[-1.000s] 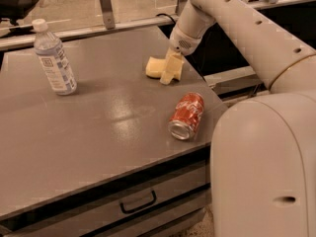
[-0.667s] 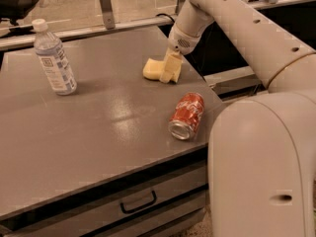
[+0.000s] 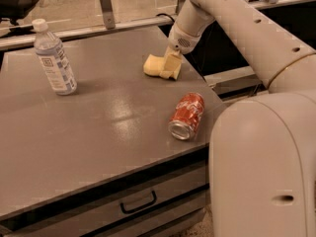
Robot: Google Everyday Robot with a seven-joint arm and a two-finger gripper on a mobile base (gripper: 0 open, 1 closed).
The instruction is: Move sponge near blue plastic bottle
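The pale yellow sponge [image 3: 152, 64] is at the far right part of the grey table, low over its surface. My gripper [image 3: 171, 67] comes down from the white arm at the upper right and is shut on the sponge's right end. The blue plastic bottle [image 3: 54, 58], clear with a white cap and a white-and-blue label, stands upright at the table's far left, well apart from the sponge.
A red soda can [image 3: 187, 116] lies on its side near the table's right front edge. The grey table [image 3: 89, 132] has a drawer with a handle [image 3: 138, 203] below its front. The robot's white body [image 3: 266, 172] fills the lower right. A rail [image 3: 106, 6] runs behind the table.
The gripper and the sponge have shifted slightly to the left together. The bottle and the can have not moved.
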